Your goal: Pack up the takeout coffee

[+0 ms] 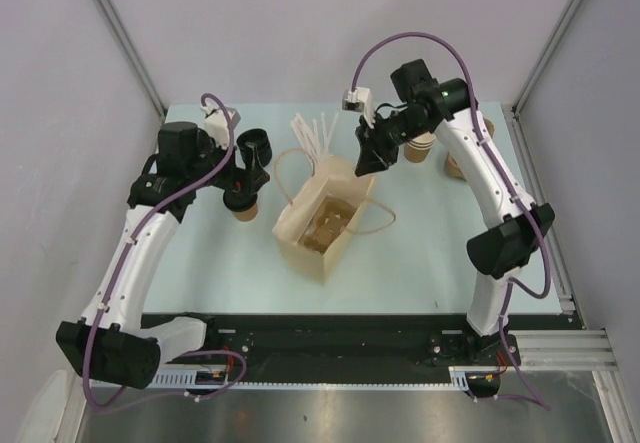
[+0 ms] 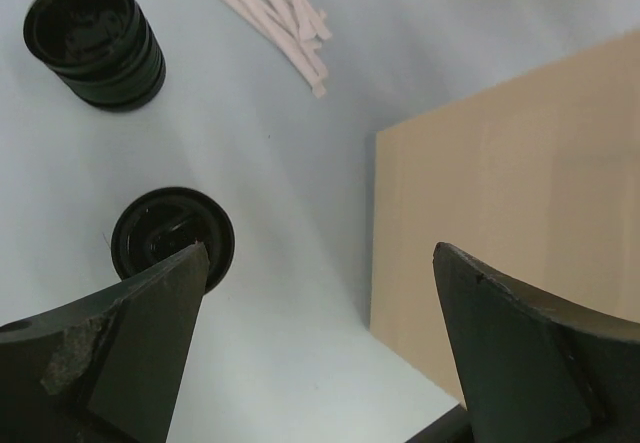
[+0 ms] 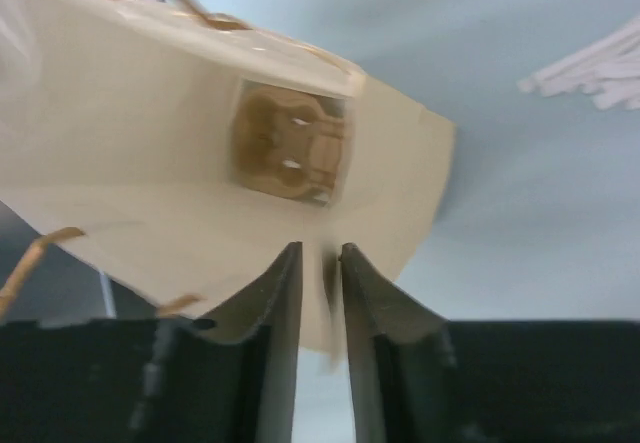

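The takeout coffee (image 1: 245,207), a short tan cup with a black lid, stands left of the open paper bag (image 1: 322,221). My left gripper (image 1: 240,185) hangs over it, open and empty. In the left wrist view the cup's lid (image 2: 165,233) shows beside and partly behind the left finger (image 2: 150,343), outside the gap of the gripper (image 2: 320,253). The bag's side (image 2: 510,203) is on the right. My right gripper (image 1: 365,159) is at the bag's far rim. In the right wrist view the gripper (image 3: 321,255) is slightly open around a thin blurred edge of the bag (image 3: 130,153).
A brown cup carrier (image 3: 290,145) lies in the bag's bottom. A stack of black lids (image 1: 255,146) stands behind the coffee, also in the left wrist view (image 2: 95,41). White straws (image 1: 318,133) lie behind the bag. Stacked lidless cups (image 1: 422,148) stand at the back right.
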Robot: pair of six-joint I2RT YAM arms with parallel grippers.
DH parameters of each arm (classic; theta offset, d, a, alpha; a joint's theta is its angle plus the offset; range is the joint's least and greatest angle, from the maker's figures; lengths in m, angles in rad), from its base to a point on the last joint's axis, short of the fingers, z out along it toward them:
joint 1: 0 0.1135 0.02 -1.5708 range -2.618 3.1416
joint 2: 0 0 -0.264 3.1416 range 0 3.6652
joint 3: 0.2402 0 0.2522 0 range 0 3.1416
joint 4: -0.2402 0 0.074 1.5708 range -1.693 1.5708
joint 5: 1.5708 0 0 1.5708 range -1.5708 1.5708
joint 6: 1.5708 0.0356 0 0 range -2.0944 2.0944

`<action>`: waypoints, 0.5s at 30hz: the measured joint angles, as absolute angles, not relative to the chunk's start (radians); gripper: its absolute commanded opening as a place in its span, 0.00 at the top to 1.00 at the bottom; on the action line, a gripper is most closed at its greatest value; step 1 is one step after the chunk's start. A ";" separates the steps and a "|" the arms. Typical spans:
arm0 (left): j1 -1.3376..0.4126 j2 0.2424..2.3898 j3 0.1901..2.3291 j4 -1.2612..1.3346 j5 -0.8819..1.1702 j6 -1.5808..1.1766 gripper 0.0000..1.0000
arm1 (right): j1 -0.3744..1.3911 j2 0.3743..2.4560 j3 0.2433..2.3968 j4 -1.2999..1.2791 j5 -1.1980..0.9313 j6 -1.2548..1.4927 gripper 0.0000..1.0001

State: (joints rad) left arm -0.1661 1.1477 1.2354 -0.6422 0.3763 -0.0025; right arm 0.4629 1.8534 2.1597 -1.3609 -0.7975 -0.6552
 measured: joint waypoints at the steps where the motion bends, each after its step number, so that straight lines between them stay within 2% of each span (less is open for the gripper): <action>1: -0.163 1.153 1.231 -0.649 0.373 -0.002 0.01 | 0.451 1.879 2.181 -1.359 -0.789 -0.647 0.54; 3: -0.152 1.156 1.217 -0.658 0.371 -0.003 0.01 | 0.439 1.909 2.203 -1.353 -0.774 -0.637 0.37; 5: -0.135 1.156 1.196 -0.664 0.369 -0.003 0.00 | 0.437 1.926 2.209 -1.351 -0.759 -0.622 0.28; 10: -0.113 1.156 1.165 -0.675 0.365 -0.004 0.01 | 0.447 1.930 2.208 -1.352 -0.722 -0.608 0.25; 13: -0.109 1.155 1.151 -0.674 0.364 -0.004 0.01 | 0.458 1.930 2.199 -1.352 -0.698 -0.600 0.29; 15: -0.108 1.155 1.139 -0.674 0.364 -0.004 0.01 | 0.467 1.930 2.186 -1.352 -0.678 -0.598 0.36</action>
